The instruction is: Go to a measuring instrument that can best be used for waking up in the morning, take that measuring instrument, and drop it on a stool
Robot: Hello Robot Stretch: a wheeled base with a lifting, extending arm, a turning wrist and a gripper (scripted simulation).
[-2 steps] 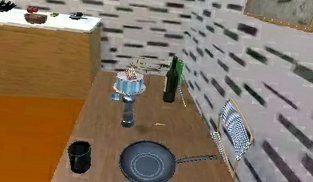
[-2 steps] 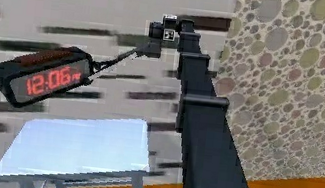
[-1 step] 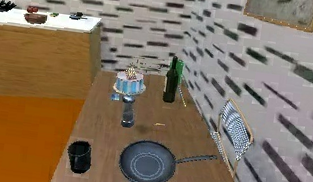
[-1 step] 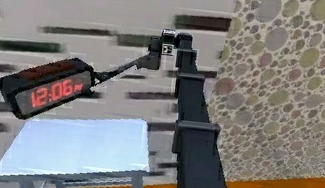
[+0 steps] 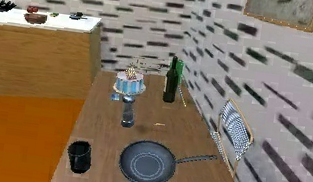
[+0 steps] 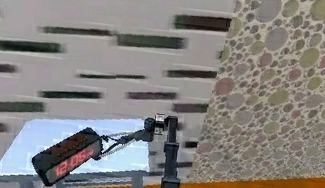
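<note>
One long brown wooden table (image 5: 98,124) runs up the middle of your forward view, and everything here is placed from it. On its near end lies a round dark frying pan (image 5: 147,163), with its handle pointing toward the view's right. A black mug (image 5: 78,155) stands on the same end, near the table's left edge. Toward the far end you see a tall dark green bottle (image 5: 172,81) and, near it, a small blue-and-white cake on a stand. A white slatted chair (image 5: 232,131) stands at the table's right side. Beyond the table's far-left corner is a wooden counter with a white top (image 5: 28,57).

In your arm side view, the task's thing is a dark, flat rectangular alarm clock with red glowing digits (image 6: 69,156), tilted so its right end sits higher. It shows against a pale blue-white slab (image 6: 128,161) at the lower left. The arm's dark square bar (image 6: 169,168) rises upright just right of the clock. From the bar's top the gripper (image 6: 107,144) reaches leftward and down, its thin fingers ending at the clock's upper right corner. You cannot tell how the fingers are set, nor whether the gripper holds the clock or the clock rests on the slab.
</note>
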